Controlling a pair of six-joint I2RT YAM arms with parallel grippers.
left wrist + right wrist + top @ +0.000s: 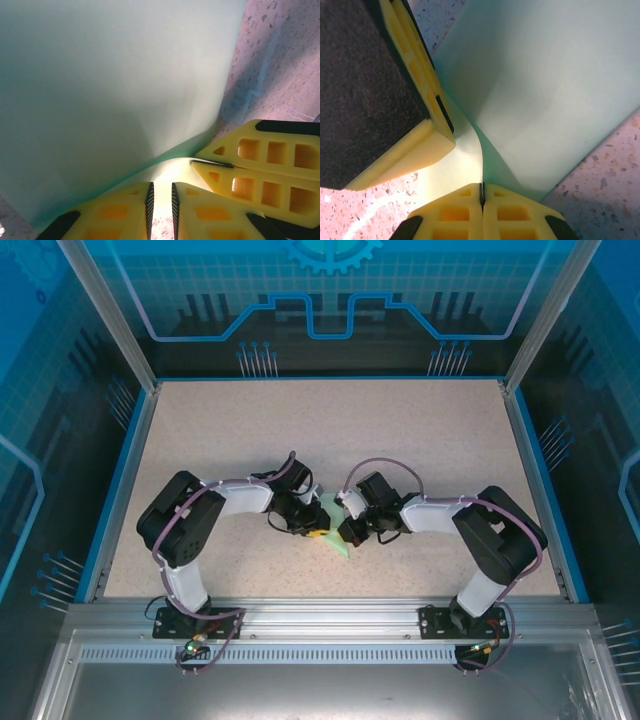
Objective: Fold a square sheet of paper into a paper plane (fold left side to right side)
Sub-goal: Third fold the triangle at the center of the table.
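On my feed I see plain pale mint-green paper [115,90], the left claw [162,197] and right claw [482,192] yellow and black, and a beige speckled bench [300,430] rimmed in blue.

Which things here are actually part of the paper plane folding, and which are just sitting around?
Part of the job: pale green paper, left end effector, right end effector pinching it.
Just there: speckled tabletop, blue back wall, aluminium rail.

You have no readable text, label, brand or number here. The one sign is a blue gear emblem [333,252] at top centre, above circuit-style lines, printed on the back wall panel [200,290].
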